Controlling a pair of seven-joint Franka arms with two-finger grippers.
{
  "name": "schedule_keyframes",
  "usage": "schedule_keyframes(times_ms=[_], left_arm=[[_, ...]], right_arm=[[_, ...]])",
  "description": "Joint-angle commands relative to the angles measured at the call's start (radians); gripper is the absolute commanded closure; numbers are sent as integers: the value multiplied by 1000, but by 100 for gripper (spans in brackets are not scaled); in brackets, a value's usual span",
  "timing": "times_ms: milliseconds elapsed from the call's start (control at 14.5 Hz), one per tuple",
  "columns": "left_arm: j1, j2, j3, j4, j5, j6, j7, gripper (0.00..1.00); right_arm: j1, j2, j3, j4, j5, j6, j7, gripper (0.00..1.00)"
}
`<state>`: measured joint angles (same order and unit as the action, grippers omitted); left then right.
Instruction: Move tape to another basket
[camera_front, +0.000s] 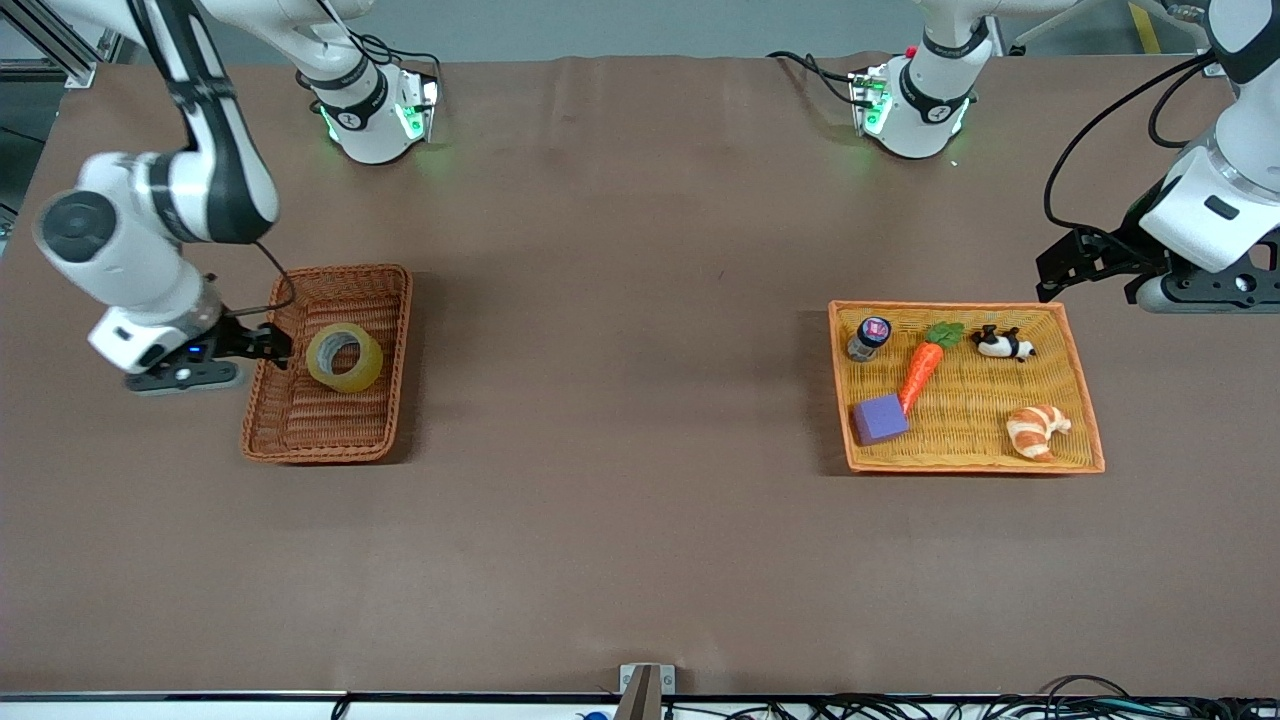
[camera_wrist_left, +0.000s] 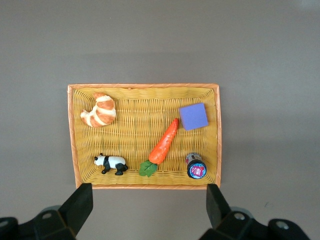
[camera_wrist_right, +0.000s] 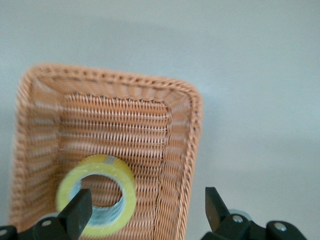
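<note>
tape in reddish-brown basket, at 3 o'clock from right gripper, fingers apart | stiff, light, slick ring (likely); grip across rim | left gripper fingers apart, waiting over orange tray

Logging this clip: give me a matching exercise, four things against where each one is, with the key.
Things:
1. tape
2. croissant
3. right pincer
4. left pincer

Places:
A. in the orange-yellow tray, at its near right corner in the front view
B. open, over the reddish-brown basket's rim
C. lying in the reddish-brown basket
D. open, above the table just past the tray's rim

Pairs: 1-C, 2-A, 3-B, 4-D
</note>
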<state>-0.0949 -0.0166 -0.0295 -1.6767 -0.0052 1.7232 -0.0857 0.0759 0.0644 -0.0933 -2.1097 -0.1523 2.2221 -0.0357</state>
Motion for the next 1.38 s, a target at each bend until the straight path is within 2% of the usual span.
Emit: schedule_keyframes(times_ms=[0, 206, 275, 481, 619, 757, 894, 1307], left_arm=[[11, -2, -12, 5, 4, -10, 12, 0], [12, 0, -10, 6, 4, -11, 12, 0], [12, 1, -10, 5, 4, -14, 11, 0], [20, 10, -10, 9, 5, -19, 3, 0], [20, 14, -10, 17, 7, -25, 4, 0], [20, 12, -10, 17, 7, -33, 9, 0], [18, 12, -10, 15, 8, -59, 3, 0], [18, 9, -12, 14, 36, -63, -14, 0]], right_arm=[[-50, 11, 88, 231, 16, -247, 111, 0], [-47, 3, 98, 396, 40, -451, 128, 0], [-47, -23, 95, 422, 72, -484, 126, 0], [-47, -80, 95, 461, 89, -582, 126, 0], [-57, -84, 80, 540, 150, -668, 112, 0], [-57, -81, 52, 618, 160, -760, 87, 0], [-65, -84, 40, 617, 166, -817, 88, 0], [-64, -83, 35, 614, 160, -806, 68, 0]])
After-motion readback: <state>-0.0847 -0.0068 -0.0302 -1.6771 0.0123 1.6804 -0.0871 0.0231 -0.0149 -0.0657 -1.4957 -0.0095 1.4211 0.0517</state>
